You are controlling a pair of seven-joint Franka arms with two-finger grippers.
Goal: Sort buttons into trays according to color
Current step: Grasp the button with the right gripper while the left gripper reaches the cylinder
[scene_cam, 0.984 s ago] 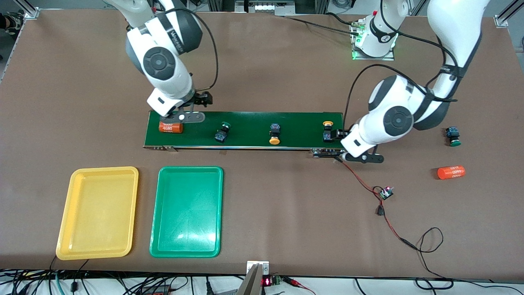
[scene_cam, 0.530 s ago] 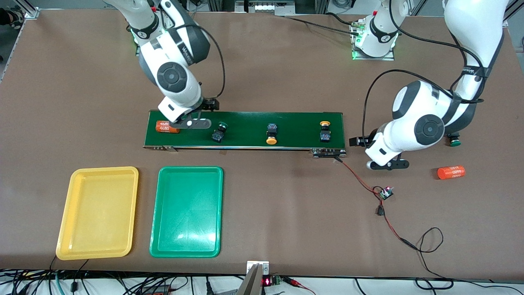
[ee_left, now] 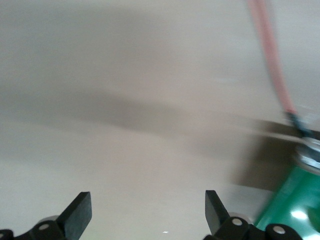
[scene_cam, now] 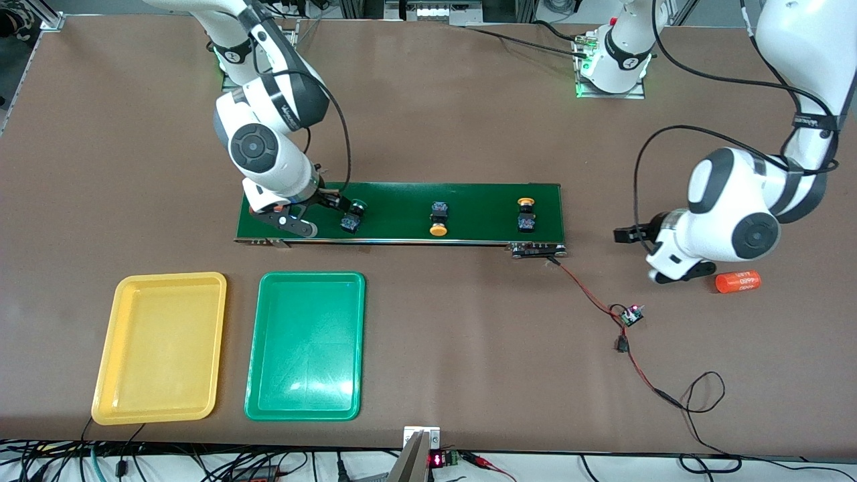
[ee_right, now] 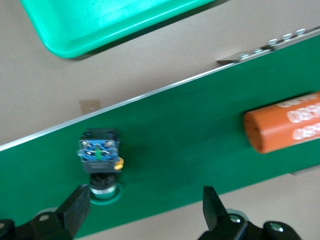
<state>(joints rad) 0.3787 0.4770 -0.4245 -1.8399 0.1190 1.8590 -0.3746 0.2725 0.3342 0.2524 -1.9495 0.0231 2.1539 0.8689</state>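
A: Where are the tools?

B: Right tool (scene_cam: 321,204) is low over the belt (scene_cam: 469,201), at the belt's end toward the right arm's side of the table. Fingers (ee_right: 77,210) spread wide, nothing between them. In the right wrist view the green button (ee_right: 100,160) on the belt sits just beside one finger, not gripped.

A: Left one?

B: Left tool (scene_cam: 633,234) is over bare table (scene_cam: 469,335), between the belt's other end and the orange cylinder (scene_cam: 738,281) lying on the table. Fingers (ee_left: 77,215) fully apart, empty. Its wrist view shows only table, a red wire (ee_left: 270,55) and a corner of the belt.

A: Buttons?

B: Three visible, all on the belt. The green one (scene_cam: 351,215) is next to the right tool. A yellow button (scene_cam: 438,219) is mid-belt, cap toward the front camera. A second yellow one (scene_cam: 525,213) is near the belt's end toward the left arm, cap pointing away from the camera. Can't find a fourth.

A: Anything else on the belt?

B: Another orange cylinder (ee_right: 285,122), seen in the right wrist view; the right arm covers it in the front view.

A: Trays?

B: Yellow tray (scene_cam: 107,375) and green tray (scene_cam: 258,375) sit side by side, nearer the front camera than the belt, toward the right arm's end. Green one is closer to the table's middle. Nothing in either.
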